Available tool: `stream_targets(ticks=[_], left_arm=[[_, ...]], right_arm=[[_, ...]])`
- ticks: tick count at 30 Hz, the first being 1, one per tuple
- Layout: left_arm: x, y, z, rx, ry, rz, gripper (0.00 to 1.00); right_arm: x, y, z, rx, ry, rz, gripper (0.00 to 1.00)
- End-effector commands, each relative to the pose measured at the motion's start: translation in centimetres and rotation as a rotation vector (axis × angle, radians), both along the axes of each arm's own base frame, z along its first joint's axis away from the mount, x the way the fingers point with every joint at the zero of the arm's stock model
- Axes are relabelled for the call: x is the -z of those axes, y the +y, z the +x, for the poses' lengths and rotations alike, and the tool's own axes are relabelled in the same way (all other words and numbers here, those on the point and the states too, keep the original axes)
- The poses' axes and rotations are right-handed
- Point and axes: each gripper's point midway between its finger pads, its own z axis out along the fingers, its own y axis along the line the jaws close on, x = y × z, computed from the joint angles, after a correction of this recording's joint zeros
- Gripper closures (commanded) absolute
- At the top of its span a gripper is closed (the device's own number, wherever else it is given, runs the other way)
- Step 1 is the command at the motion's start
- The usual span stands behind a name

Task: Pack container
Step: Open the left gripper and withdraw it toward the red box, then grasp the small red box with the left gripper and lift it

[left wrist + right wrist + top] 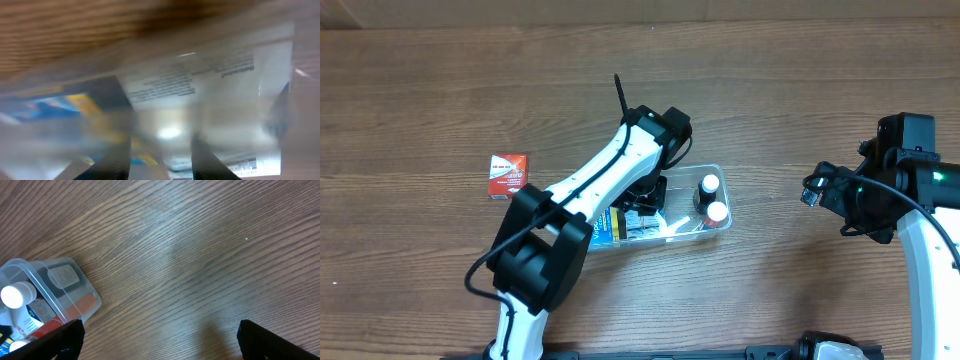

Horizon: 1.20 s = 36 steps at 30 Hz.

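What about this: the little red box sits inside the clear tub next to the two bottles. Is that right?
Not quite. The red box is not inside the tub. It lies out on the table, apart from it, as the overhead view shows. The two bottles really are in the tub.

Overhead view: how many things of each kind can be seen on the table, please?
Bottles: 2, both in the container
Boxes: 2, one red on the table, one blue-yellow in the container
Packet: 1, white, in the container
Container: 1
Total: 6; the left arm may hide more.
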Motion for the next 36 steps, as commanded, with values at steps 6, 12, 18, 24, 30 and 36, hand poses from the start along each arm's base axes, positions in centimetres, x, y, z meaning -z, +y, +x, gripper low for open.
stream_targets(ticks=[6,12,18,24,30,36], left_arm=[[-15.1,7.0,3.0,-0.134,-0.471,-0.071,0.34],[-17.4,17.7,4.2,-0.419,-0.527,-0.053,0.01],[-13.2,25.0,5.2,-0.502,-0.368,-0.053,0.0],[-6.6,28.2,6.2,-0.481,-0.188,-0.023,0.0],[-3.1,27.4,8.5,-0.339,-0.16,-0.031,0.0],[-0.8,25.1,11.0,-0.143,-0.169,-0.136,0.0]], right_arm=[[-0.1,0.2,0.0,-0.006,-0.008,0.011,0.0],[-0.1,0.2,0.1,-0.006,-0.012,0.01,0.0],[-0.1,0.2,0.1,-0.006,-0.014,0.01,0.0],[-0.1,0.2,0.2,-0.006,-0.018,0.009,0.0],[-0.1,0.2,0.3,-0.006,-0.019,0.008,0.0],[-0.2,0.1,0.4,-0.006,-0.025,0.007,0.0]])
